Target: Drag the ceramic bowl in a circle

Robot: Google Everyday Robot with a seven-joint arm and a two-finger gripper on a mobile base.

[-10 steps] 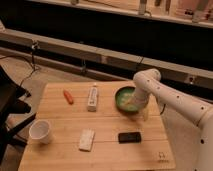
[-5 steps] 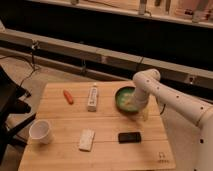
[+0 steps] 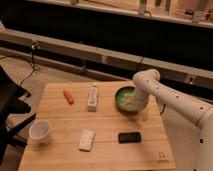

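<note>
The ceramic bowl [image 3: 124,98] is green and sits on the wooden table [image 3: 100,127] near its right edge, towards the back. The white arm reaches in from the right and bends down over the bowl. My gripper [image 3: 133,104] is down at the bowl's right side, at or inside its rim, partly hidden by the arm's wrist.
On the table are an orange carrot-like item [image 3: 68,96], a white tube or bottle lying flat [image 3: 92,97], a white cup [image 3: 40,131] at front left, a white rectangular block [image 3: 86,140] and a black phone [image 3: 129,136]. A dark chair [image 3: 10,107] stands at left.
</note>
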